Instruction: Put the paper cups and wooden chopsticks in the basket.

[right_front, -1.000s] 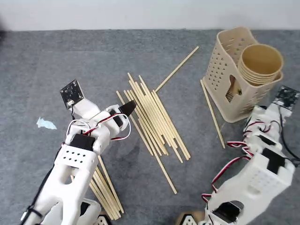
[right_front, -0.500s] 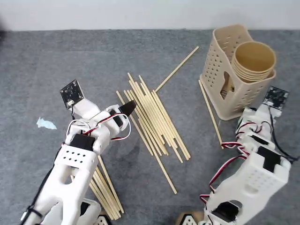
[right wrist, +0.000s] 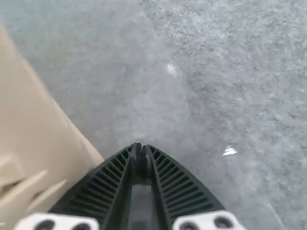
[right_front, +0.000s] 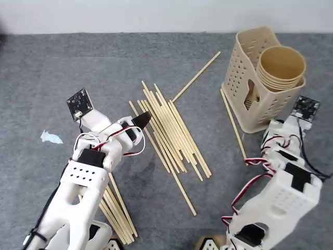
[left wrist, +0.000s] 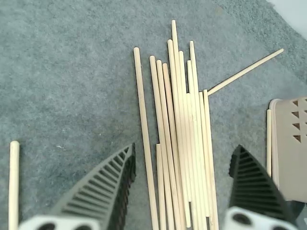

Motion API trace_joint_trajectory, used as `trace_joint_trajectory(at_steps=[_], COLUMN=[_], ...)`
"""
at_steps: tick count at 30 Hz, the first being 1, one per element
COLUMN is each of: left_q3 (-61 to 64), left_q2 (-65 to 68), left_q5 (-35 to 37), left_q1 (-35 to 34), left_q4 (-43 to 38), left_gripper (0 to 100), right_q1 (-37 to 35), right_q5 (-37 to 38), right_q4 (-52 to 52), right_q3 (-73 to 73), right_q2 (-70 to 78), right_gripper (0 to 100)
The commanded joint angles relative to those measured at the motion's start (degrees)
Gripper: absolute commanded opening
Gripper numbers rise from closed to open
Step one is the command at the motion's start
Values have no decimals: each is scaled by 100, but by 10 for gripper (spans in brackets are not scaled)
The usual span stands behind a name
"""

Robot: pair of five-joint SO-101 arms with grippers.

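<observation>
A beige slotted basket [right_front: 244, 78] stands at the far right with a stack of paper cups [right_front: 281, 67] nested in its right compartment. Several wooden chopsticks [right_front: 170, 130] lie in a loose pile mid-table, shown from close by as chopsticks [left wrist: 180, 124]. My left gripper [left wrist: 184, 151] hangs open just above the pile's near-left edge, its dark fingertip [right_front: 141, 121] beside the sticks. My right gripper [right wrist: 140, 148] is shut on nothing, low over the mat against the basket [right wrist: 33, 143] wall. The right arm [right_front: 283, 156] stands just in front of the basket.
One chopstick [right_front: 196, 76] lies apart, angled toward the basket; another [right_front: 233, 125] runs along the basket's left side. A second bundle of chopsticks [right_front: 117, 208] rests by the left arm's base. A paper scrap [right_front: 51, 137] lies at the far left.
The basket with its cups has shifted slightly left and away and stands straighter. The right arm has moved left with it. The left arm has kept still.
</observation>
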Motion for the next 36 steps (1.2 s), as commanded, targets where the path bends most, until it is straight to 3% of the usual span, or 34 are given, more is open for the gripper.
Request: trace_joint_trajectory(at_steps=[1,17,25,30,36], left_q3=[-31,-31,-31,-31,-40], left_q2=[-149,-149,-149,-149,-158], left_q5=[-53,-53,-53,-53,-53], left_q1=[-35,-35,-44,-44,-44], left_q4=[-114,-114,-114,-114,-114], left_gripper=[302,302,302,302,302], right_q1=[-277,-1982,-2941,-3002,-2466], right_q5=[-79,-79,-79,-70,-35], right_q4=[-92,-92,-92,-92,-92], right_q3=[-9,1908,2154,2171,2171], right_q2=[-602,-2448,-2642,-2703,-2712], right_gripper=[9,9,9,9,9])
